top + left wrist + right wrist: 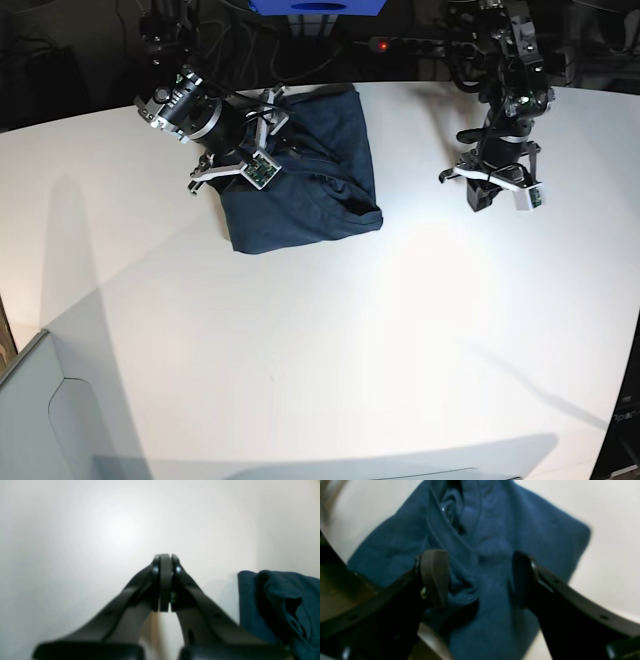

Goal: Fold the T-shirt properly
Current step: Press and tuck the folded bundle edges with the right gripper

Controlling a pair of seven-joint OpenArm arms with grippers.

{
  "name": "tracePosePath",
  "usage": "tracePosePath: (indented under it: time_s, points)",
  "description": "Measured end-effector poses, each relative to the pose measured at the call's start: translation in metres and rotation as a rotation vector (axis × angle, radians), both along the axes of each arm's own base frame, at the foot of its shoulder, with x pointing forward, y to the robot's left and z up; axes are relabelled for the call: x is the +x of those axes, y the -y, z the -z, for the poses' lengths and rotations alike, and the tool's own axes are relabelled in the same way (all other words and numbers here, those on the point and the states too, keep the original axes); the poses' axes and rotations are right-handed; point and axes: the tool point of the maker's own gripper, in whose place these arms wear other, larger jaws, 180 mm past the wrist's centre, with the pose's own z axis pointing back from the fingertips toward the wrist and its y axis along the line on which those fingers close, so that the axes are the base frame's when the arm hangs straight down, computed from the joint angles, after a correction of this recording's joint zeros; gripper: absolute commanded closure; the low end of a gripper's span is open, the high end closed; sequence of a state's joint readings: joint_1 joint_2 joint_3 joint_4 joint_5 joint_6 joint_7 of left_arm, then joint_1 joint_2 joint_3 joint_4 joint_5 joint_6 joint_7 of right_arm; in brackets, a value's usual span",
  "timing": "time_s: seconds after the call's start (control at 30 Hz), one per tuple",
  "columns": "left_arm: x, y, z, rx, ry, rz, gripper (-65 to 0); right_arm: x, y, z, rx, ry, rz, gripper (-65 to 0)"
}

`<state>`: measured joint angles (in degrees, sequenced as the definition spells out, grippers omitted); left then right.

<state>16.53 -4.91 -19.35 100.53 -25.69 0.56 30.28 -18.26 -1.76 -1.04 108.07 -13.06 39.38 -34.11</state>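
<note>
a: where's the t-shirt (305,185)?

b: bunched in a rough folded heap on the white table (330,350), toward its far edge, left of centre in the base view.

a: and the right gripper (480,577)?

b: right over the heap, fingers (435,575) spread wide. dark blue cloth shows between them and lies below the pads, but nothing is pinched.

a: the left gripper (165,582)?

b: pads pressed flat together, nothing between them. it hangs above bare table near the far edge, well apart from the shirt, whose edge just shows at the side of its wrist view.
</note>
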Motion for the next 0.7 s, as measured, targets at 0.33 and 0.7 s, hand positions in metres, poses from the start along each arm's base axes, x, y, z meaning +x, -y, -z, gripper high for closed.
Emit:
tracePosePath:
  time_s: [0.33,0.7]
  points:
    - [-0.002,0.000,0.001,0.003,-0.005,0.000,0.0,-0.021,-0.016,0.013,0.007,-0.059,-0.052,-5.9]
    - [-0.002,0.000,0.001,0.003,-0.005,0.000,0.0,-0.038,-0.058,0.004,0.060,-0.054,-0.176,-0.6]
